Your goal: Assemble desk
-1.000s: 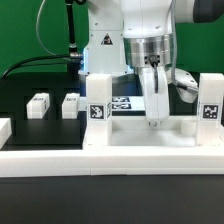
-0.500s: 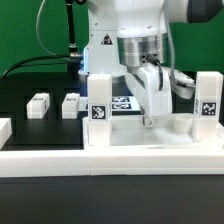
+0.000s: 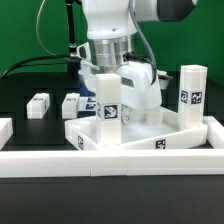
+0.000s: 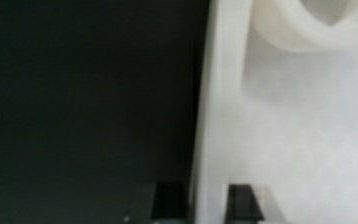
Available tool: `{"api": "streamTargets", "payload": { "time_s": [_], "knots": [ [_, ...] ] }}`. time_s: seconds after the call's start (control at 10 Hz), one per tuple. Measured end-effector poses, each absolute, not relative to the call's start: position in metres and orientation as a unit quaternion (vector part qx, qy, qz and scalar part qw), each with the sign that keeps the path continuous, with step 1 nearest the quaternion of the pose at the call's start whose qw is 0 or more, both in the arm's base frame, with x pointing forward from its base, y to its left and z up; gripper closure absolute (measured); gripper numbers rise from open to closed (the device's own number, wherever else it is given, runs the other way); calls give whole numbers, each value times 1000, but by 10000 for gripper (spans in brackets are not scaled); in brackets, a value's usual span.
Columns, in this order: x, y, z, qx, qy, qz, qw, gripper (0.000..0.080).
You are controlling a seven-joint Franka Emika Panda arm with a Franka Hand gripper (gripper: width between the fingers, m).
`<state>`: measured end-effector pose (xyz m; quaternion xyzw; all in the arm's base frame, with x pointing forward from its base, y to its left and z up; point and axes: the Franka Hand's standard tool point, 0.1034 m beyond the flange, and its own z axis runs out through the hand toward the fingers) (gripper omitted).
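Note:
The white desk top (image 3: 150, 143) lies on the black table, its raised rim up and one corner turned toward the camera. Two white tagged legs stand upright in it, one near the middle (image 3: 108, 100) and one at the exterior view's right (image 3: 191, 93). My gripper (image 3: 127, 108) is low behind the middle leg, partly hidden by it. In the wrist view my gripper (image 4: 204, 200) has a finger on each side of the desk top's rim (image 4: 220, 110), shut on it. A round socket (image 4: 318, 25) shows on the top.
Two loose white legs (image 3: 38, 104) (image 3: 71, 104) lie on the black table at the exterior view's left. A long white border rail (image 3: 110, 162) runs along the front, with a short piece (image 3: 5, 128) at the left. A green wall stands behind.
The desk top has swung round with my gripper: it lay square to the front rail, and now it sits angled with a corner forward. My hand has moved to the exterior view's left.

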<state>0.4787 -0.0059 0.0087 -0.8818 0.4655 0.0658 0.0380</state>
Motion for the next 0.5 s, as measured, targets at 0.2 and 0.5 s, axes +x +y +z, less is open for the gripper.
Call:
{"api": "streamTargets", "payload": {
  "time_s": [0.2, 0.5],
  "knots": [
    [476, -12, 9, -906, 416, 64, 40, 732],
    [490, -25, 11, -953, 296, 55, 37, 734]
  ]
}}
